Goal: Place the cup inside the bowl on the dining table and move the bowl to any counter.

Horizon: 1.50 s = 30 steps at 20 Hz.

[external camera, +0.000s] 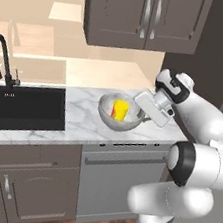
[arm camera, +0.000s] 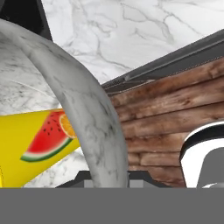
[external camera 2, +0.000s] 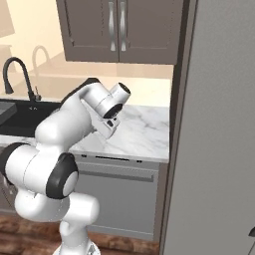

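one small bright yellow cup [external camera: 120, 109] with a watermelon picture sits inside the round, deep, speckled grey-white stone bowl [external camera: 113, 118]. the bowl is over the white marble worktop [external camera: 79, 119], right of the black sink [external camera: 23, 106]. the end effector [external camera: 144, 115] pinches the bowl's right rim.

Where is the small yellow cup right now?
In the left base view, the small yellow cup sits inside the speckled grey bowl, right of the black sink.

White glossy arm [external camera: 197, 161], rounded segs, dark joint bands, boxy white wrist.
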Tool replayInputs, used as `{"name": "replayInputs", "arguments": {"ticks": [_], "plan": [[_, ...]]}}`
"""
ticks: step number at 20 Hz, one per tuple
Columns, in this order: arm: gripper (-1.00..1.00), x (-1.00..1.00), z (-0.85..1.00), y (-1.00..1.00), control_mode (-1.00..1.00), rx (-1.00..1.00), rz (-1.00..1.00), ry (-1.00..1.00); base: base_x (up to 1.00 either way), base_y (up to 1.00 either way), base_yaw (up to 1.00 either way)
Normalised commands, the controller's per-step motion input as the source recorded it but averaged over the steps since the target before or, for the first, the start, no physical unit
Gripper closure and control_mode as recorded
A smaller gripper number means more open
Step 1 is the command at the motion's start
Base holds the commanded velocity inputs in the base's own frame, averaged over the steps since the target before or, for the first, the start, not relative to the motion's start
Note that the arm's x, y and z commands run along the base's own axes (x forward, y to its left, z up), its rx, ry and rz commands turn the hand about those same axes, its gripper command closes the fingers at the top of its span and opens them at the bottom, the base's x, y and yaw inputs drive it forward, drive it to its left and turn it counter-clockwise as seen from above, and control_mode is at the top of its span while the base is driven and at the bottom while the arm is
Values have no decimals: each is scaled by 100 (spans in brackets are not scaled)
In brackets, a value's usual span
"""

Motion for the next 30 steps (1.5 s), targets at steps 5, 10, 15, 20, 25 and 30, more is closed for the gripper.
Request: {"name": "replayInputs", "arguments": {"ticks": [5,10,15,20,25,30], "plan": [[100,35,-2,2,-100,-6,-13,0,0,0,0],[100,29,-9,0,-100,-7,-10,0,0,0,0],[100,30,-14,0,-100,-5,-8,0,0,0,0],[100,26,-30,0,-100,0,-4,0,0,0,0],[100,23,-25,0,-100,0,-3,0,0,0,0],[100,27,-9,0,-100,0,-2,0,0,0,0]]}}
